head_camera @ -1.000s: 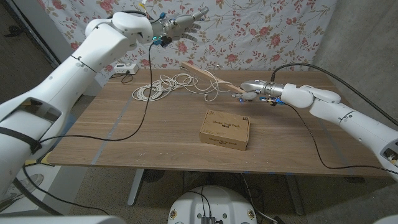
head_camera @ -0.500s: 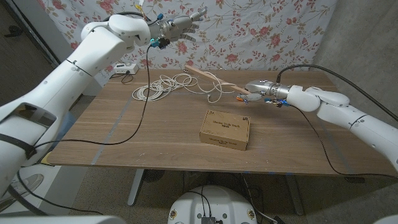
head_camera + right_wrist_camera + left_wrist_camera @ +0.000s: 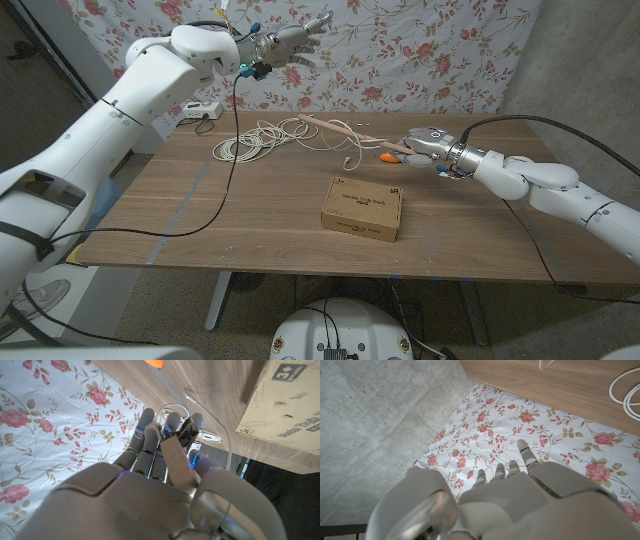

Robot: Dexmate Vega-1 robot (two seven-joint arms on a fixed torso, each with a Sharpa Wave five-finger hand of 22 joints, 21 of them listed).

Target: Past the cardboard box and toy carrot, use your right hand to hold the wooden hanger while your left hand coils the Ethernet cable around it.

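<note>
My right hand (image 3: 424, 143) grips one end of the wooden hanger (image 3: 345, 129) past the box at the far side of the table. The wood (image 3: 175, 457) lies between the fingers of my right hand (image 3: 150, 490). The hanger's metal hook (image 3: 350, 160) points away toward the floral cloth. The orange toy carrot (image 3: 387, 156) lies just under that hand. The white Ethernet cable (image 3: 258, 139) lies loosely coiled at the far left, near the hanger's free end. My left hand (image 3: 293, 40) is raised high above the table's far edge with its fingers spread and nothing in them.
The cardboard box (image 3: 362, 208) sits mid-table, on the near side of the hanger and carrot. A white power strip (image 3: 200, 110) lies beyond the table's far left corner. A floral cloth (image 3: 420, 50) hangs behind the table.
My right hand has drawn the hanger to the right, and the carrot now shows beneath it. The left hand has barely moved.
</note>
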